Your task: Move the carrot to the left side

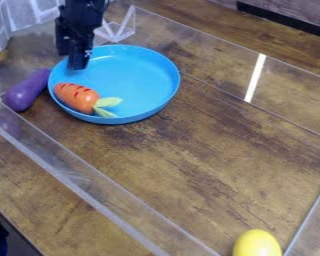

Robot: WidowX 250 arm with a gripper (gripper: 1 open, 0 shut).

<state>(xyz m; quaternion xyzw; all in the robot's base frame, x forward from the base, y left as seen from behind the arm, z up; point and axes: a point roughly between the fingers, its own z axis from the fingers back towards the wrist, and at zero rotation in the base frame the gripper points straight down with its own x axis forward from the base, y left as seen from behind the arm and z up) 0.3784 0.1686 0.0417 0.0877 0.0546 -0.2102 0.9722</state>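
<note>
Now, starting at the far left, we have the purple eggplant lying on the wooden surface, its body slanting up toward the blue plate and its upper end right beside the rim. Behind it, at the top left corner, stands something pale and see-through, and down in the bottom left corner there's a dark shape, cut off by the edge of the view.

Moving right, and here's the carrot! It sits inside the blue plate, over at the left part, orange with dark ridged lines, its pale green leafy tip pointing right and a little down, toward the middle of the plate. Just above it comes the dark tool, reaching down from the top of the view to the plate's upper left rim. Are its jaws wide or narrow? From this angle I cannot tell, and no object can be made out between them. The carrot lies below the tip of the tool.

On we go across the plate, its right half bare and bright blue. Further right, a short white strip gleams on the wood, and way down at the bottom right sits the yellow lemon-like object, well apart from the plate.
</note>
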